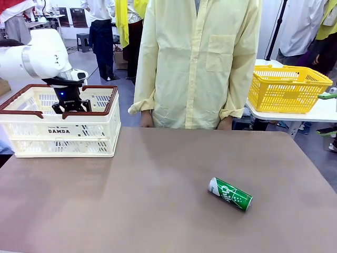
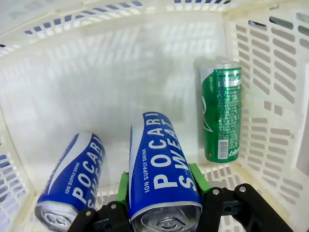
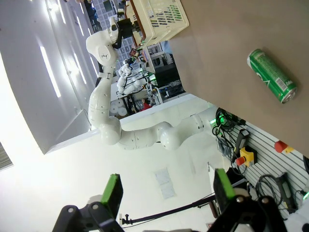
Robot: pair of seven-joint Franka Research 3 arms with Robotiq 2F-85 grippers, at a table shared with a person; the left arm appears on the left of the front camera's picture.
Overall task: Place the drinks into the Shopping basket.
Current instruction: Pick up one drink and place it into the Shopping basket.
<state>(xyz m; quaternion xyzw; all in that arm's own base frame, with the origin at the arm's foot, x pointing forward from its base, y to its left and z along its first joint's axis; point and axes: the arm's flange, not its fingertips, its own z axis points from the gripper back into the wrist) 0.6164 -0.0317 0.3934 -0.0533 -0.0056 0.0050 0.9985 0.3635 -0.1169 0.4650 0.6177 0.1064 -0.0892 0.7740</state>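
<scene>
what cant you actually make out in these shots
- Front view: the cream slotted plastic basket; its wall and the left pincer hide the contents.
- Left wrist view: the held blue aluminium can is cut off by the bottom edge and covers the green pads.
- Front view: the lying green aluminium can; lettering too small.

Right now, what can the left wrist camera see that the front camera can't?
Left wrist view: inside the Shopping basket, a blue can clamped in the left gripper, a second blue can and a green can lying on the floor.

Front view: a person, the table, another green can on it, a yellow basket.

Both: the basket and left gripper.
</scene>
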